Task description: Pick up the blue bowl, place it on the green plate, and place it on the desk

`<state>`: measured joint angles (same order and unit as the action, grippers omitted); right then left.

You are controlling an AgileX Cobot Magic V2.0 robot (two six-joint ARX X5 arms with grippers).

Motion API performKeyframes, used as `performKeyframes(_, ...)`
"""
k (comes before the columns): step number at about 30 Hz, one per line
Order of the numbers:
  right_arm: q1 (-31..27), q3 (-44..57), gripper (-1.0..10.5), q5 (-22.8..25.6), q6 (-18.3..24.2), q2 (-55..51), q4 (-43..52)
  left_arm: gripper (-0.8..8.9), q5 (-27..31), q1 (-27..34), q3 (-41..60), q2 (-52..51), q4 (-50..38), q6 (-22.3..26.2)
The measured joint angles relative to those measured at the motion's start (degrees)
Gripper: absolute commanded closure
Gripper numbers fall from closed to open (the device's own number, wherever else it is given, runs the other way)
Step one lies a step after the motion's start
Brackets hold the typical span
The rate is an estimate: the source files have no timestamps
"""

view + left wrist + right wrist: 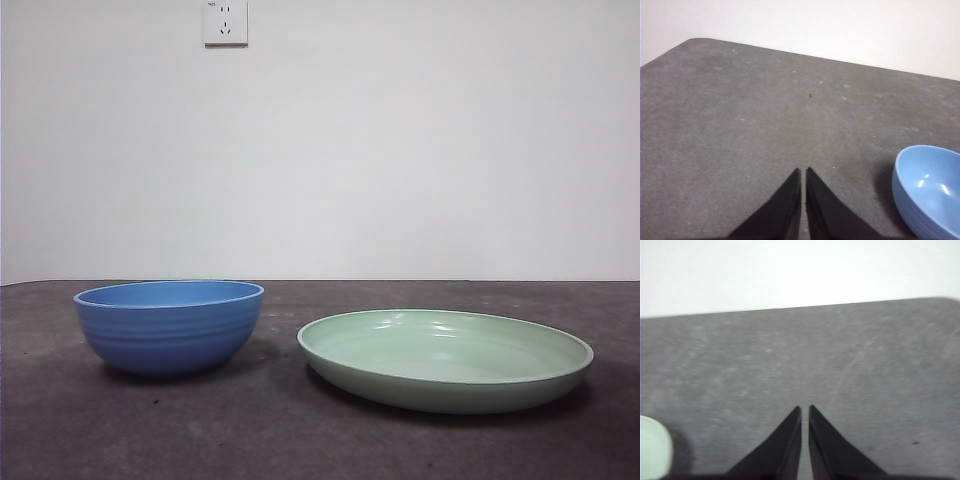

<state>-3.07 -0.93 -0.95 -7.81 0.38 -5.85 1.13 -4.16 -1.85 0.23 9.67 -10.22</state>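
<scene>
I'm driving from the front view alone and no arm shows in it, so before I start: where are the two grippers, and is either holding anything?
Observer: The left gripper sits above bare desk, jaws shut on nothing, with the blue bowl off to one side of it.
Operator: And the right one?
Observer: The right gripper is also shut and empty, over bare desk; only an edge of the green plate shows at the border of its wrist view.
Operator: Anything in the bowl?
Observer: The left wrist view looks down into it: the part of the inside that shows is bare, with only light glints.
</scene>
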Motion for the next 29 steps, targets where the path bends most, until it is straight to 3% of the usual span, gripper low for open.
performKeyframes(11, 0.0, -5.03, 9.3, -3.78, -13.55, 0.48, 0.63, 7.98, 3.23, 0.0, -2.93, 3.45, -5.33, -4.24)
performKeyframes(19, 0.0, -14.16, 9.3, -3.87, -15.06, 9.9, 0.39, 7.98, 3.41, 0.0, -12.92, 12.94, -7.23, -5.42)
performKeyframes(25, 0.0, -26.03, 9.3, -9.66, -15.17, 21.29, -0.02, 7.98, 2.97, 0.0, -25.62, 23.98, -6.34, -3.26)
performKeyframes(29, 0.0, -34.42, 9.3, -14.93, -14.95, 28.94, -4.17, 7.98, -0.39, -0.02, -34.99, 30.64, -2.47, -1.53)
